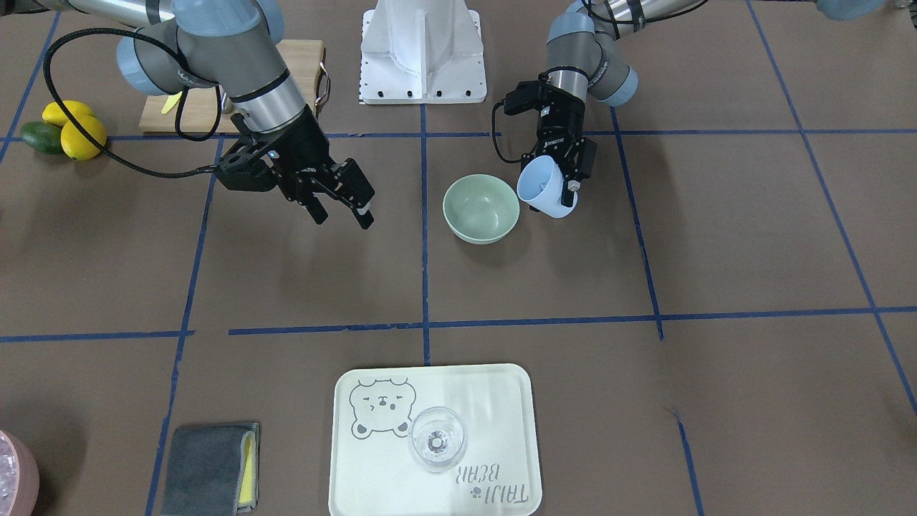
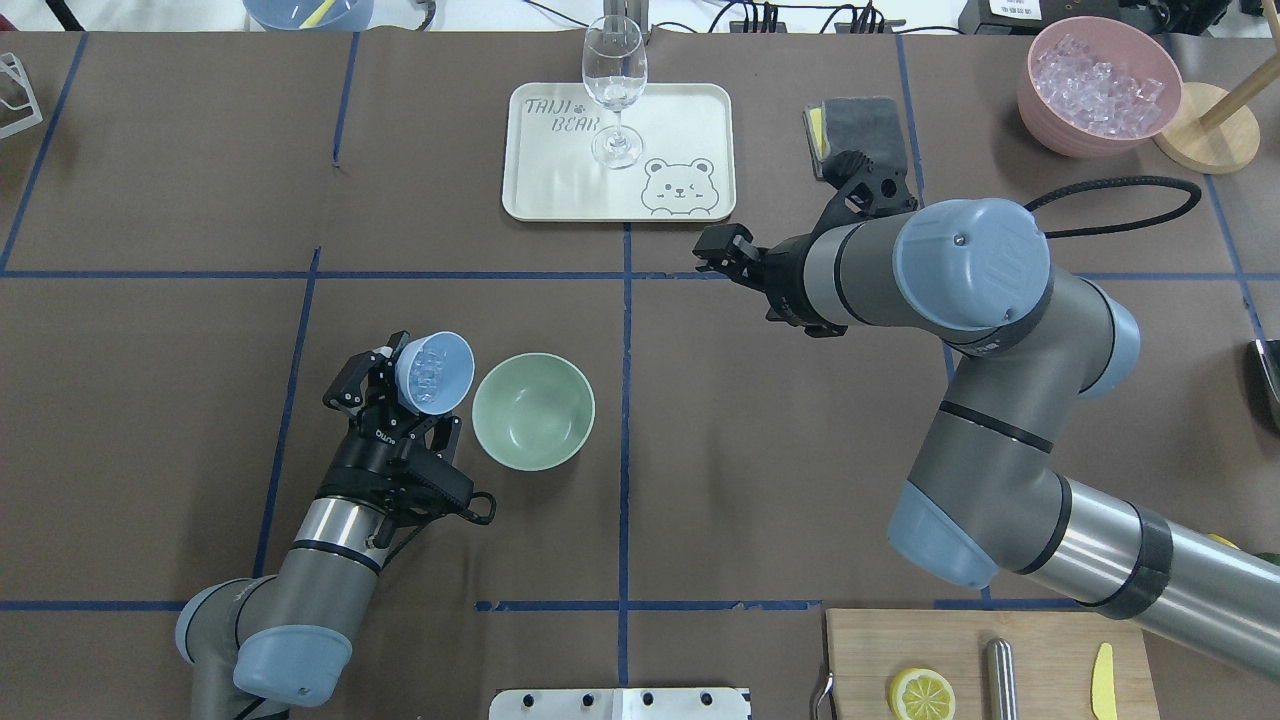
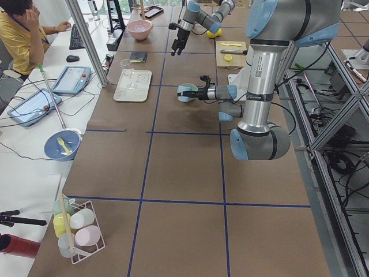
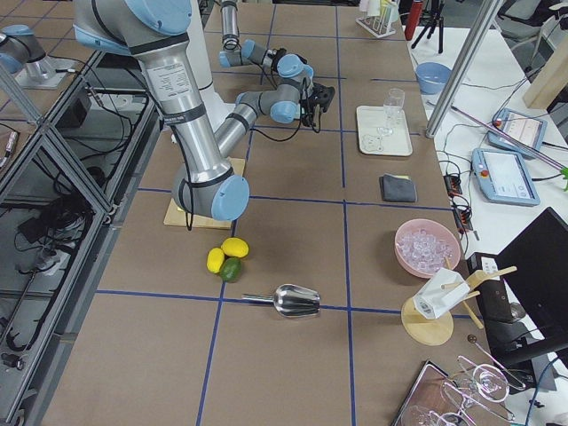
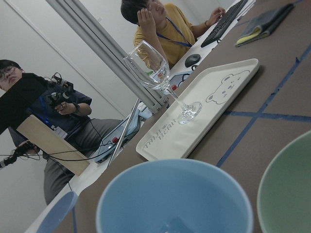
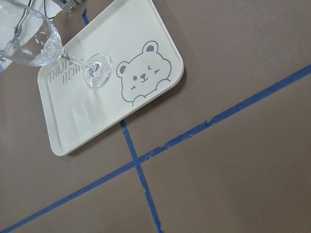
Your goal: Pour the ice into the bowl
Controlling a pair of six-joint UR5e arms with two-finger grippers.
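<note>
My left gripper (image 2: 408, 388) is shut on a blue cup (image 2: 440, 370) and holds it tilted, mouth towards the bowl, just left of and above the bowl's rim. Clear ice cubes (image 2: 428, 372) lie inside the cup. The pale sage-green bowl (image 2: 533, 411) stands on the table and looks empty. In the front-facing view the cup (image 1: 546, 188) hangs right of the bowl (image 1: 481, 208). The left wrist view shows the cup's mouth (image 5: 175, 194) and the bowl's edge (image 5: 291, 189). My right gripper (image 1: 342, 213) is open and empty, above the table right of the bowl in the overhead view (image 2: 722, 252).
A cream bear tray (image 2: 560, 190) holding a wine glass (image 2: 613, 90) sits at the far middle. A grey cloth (image 2: 850, 125) and a pink container of icy pieces (image 2: 1098, 85) are far right. A cutting board (image 2: 1000, 665) lies near the robot's right; lemons (image 1: 71, 129) lie beside it.
</note>
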